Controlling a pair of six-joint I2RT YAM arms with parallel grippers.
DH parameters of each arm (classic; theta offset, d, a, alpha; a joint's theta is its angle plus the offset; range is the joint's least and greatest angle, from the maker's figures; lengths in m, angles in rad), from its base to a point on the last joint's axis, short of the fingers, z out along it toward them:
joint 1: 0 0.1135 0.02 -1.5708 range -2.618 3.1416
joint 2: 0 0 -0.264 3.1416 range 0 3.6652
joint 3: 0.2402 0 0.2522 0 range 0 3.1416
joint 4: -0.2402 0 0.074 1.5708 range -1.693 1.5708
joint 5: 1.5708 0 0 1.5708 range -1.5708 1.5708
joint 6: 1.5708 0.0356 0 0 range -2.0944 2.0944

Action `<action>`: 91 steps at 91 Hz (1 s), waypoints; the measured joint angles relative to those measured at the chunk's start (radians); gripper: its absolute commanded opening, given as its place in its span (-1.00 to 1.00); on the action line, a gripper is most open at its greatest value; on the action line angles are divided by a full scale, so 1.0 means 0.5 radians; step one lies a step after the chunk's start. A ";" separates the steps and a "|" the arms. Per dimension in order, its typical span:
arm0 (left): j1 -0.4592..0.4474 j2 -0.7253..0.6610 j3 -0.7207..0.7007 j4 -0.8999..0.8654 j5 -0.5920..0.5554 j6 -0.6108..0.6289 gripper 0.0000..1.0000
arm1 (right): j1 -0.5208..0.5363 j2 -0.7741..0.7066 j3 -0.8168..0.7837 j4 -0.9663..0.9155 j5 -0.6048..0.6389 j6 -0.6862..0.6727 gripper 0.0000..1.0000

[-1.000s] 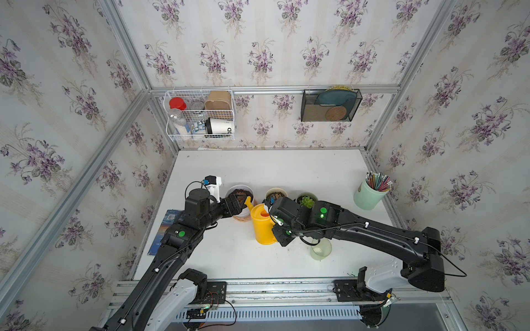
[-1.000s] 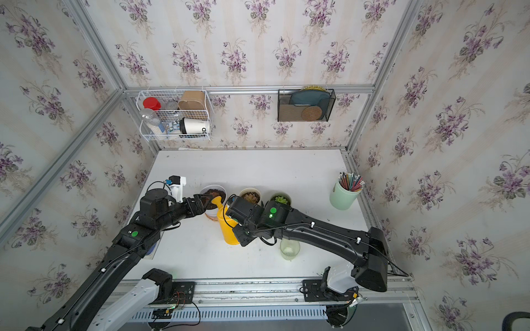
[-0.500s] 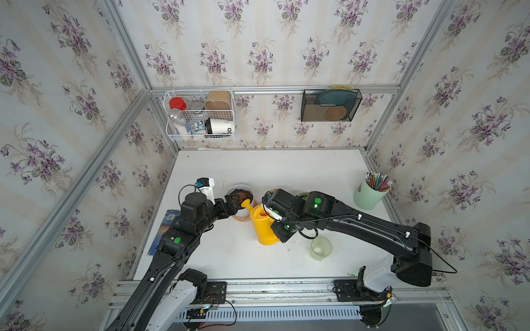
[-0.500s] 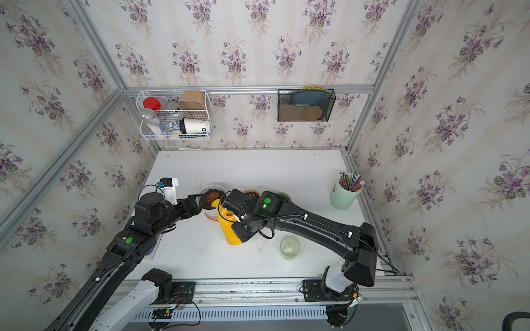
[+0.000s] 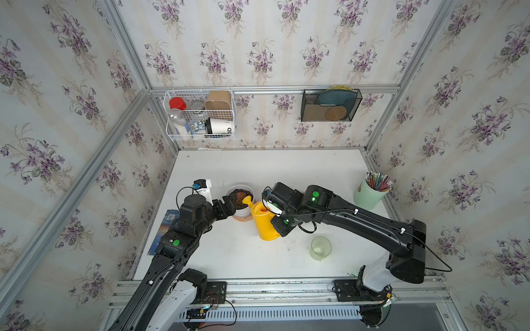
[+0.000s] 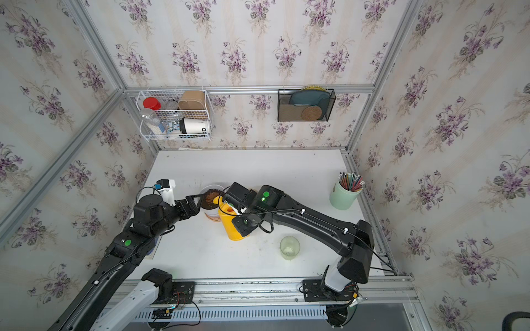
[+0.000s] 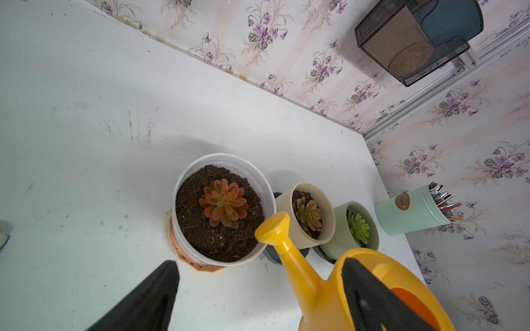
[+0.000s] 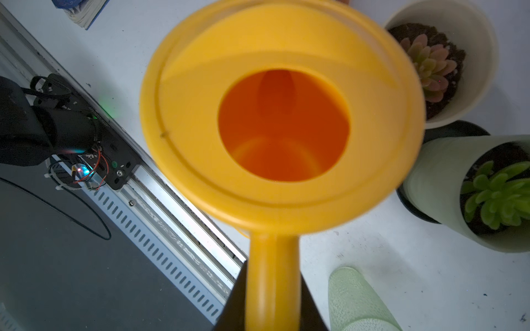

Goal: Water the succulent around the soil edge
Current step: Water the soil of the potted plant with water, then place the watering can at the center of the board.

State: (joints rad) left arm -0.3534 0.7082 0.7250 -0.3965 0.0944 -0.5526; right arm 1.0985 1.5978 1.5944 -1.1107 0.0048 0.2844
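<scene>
Succulent (image 7: 223,203), orange-red, sat in the middle of dark soil (image 7: 198,229) in a white pot (image 7: 183,177). The right tool (image 8: 272,275) was clamped on the handle of a yellow can (image 5: 265,223), one finger on each side of it. The can's spout (image 7: 295,258) pointed at the pot, and its head (image 7: 272,227) hung over the pot's rim on the right side, at the soil edge. The left tool (image 7: 259,262) stood with its jaws wide apart, gripping nothing, just beside the pot on its left side in both top views. In the left wrist view one finger (image 7: 372,298) lay across the can's body, and whether it touched could not be told. An orange saucer (image 7: 200,265) lay under the pot. Just beyond the spout stood a cream pot (image 7: 312,186) and a green pot (image 7: 339,232) in a row, each with a small plant. Nearer the front edge of the tabletop (image 5: 258,169) a pale green cup (image 5: 320,248) stood apart from the can. A mint holder (image 5: 368,197) of pencils stood at the right edge and a book (image 5: 167,222) lay at the left edge. On the back wall hung a wire basket (image 5: 183,136) and a black mesh rack (image 5: 309,111).
</scene>
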 measured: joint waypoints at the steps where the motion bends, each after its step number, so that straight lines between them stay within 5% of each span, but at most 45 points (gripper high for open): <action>1: 0.000 0.001 -0.001 0.000 0.000 0.000 0.85 | -0.001 0.000 0.001 -0.002 0.005 0.000 -1.00; 51: 0.000 0.007 -0.008 0.002 0.025 0.000 0.85 | 0.012 -0.076 -0.125 0.185 -0.073 -0.043 -1.00; 63: 0.000 0.007 -0.028 0.007 0.053 -0.003 0.83 | 0.094 -0.279 -0.389 0.400 0.055 -0.001 -1.00; 73: 0.000 0.008 -0.043 0.023 0.115 -0.003 0.62 | 0.219 -0.410 -0.662 0.562 0.197 0.059 -1.00; 91: 0.000 0.005 -0.082 0.095 0.258 0.006 0.63 | 0.359 -0.603 -1.175 0.889 0.464 0.215 -1.00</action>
State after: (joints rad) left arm -0.3534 0.7109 0.6842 -0.3492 0.2234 -0.5495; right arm 1.2781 1.2964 1.0069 -0.6662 0.2367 0.3920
